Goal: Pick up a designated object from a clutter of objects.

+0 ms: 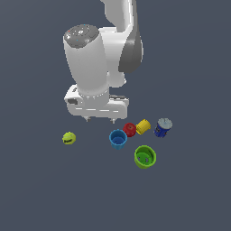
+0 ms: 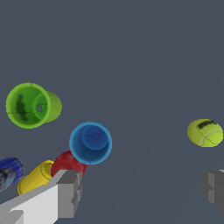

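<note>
The yellow-green tennis ball (image 1: 68, 138) with a dark marking lies alone on the grey floor, at the exterior view's left of the clutter. It also shows in the wrist view (image 2: 205, 132). My gripper (image 1: 100, 119) hangs open and empty above the floor, between the ball and the cups, touching nothing. In the wrist view its two grey fingers (image 2: 69, 192) stand wide apart. The clutter holds a light blue cup (image 1: 118, 139), a round red thing (image 1: 130, 129), a yellow cup (image 1: 143, 127) on its side, a green cup (image 1: 145, 157) and a dark blue can (image 1: 163, 127).
The cups stand close together at the exterior view's right of the gripper. In the wrist view the light blue cup (image 2: 90, 143) and round red thing (image 2: 66, 162) sit just beside one finger. The floor is flat dark grey.
</note>
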### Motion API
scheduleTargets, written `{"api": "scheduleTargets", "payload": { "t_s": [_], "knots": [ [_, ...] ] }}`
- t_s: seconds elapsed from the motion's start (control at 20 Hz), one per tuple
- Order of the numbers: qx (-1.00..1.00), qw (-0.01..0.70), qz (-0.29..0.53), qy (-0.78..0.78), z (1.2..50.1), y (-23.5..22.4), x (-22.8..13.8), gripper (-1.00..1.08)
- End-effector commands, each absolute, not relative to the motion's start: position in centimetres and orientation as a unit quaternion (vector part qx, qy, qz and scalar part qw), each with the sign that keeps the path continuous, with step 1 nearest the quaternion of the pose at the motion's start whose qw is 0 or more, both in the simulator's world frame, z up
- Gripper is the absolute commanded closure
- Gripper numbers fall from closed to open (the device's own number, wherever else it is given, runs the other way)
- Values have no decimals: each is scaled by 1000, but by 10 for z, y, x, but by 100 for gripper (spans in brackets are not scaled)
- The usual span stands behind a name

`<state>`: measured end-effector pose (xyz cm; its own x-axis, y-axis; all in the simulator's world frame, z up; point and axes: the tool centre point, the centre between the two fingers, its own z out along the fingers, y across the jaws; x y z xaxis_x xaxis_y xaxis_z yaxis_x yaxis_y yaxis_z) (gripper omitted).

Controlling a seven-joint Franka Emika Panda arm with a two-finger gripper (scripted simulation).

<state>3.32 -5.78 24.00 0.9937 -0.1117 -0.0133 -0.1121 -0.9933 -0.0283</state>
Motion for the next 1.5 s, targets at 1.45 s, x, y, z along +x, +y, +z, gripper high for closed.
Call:
{"api": "scheduleTargets", "payload": {
  "t_s": [1.45],
  "knots": [
    [-980,0,1,200,71,-249,5,-92]
  ]
}}
